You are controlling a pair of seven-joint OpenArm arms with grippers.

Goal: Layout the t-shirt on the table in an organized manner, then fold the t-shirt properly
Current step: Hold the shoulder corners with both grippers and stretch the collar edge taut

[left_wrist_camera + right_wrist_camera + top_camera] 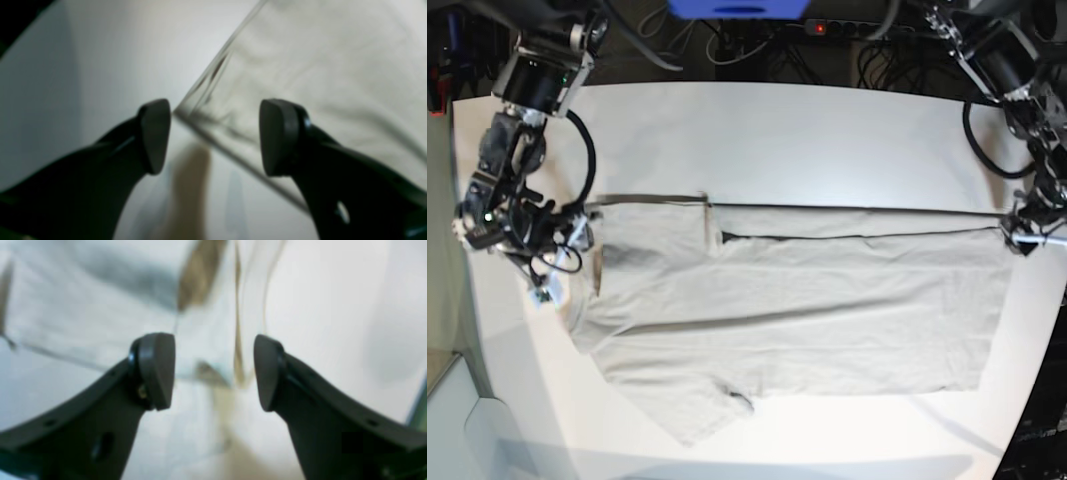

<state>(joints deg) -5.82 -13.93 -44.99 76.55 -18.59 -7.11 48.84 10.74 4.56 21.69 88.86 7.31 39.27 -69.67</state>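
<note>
Hands wide, nothing held. Left hand [213, 136] poised over t-shirt [797, 310] corner at hem side; right hand [213, 371] set at sleeve-side edge. T-shirt spread lengthwise on surface [827, 140], far long edge already folded inward. Layout judged done, folding in hand. Next move: fresh grasp on far edge required.

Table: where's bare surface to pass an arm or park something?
The table is bare in a wide band beyond the t-shirt, and in a narrower strip along the near edge. The t-shirt's two ends are crowded by the left gripper and right gripper.
</note>
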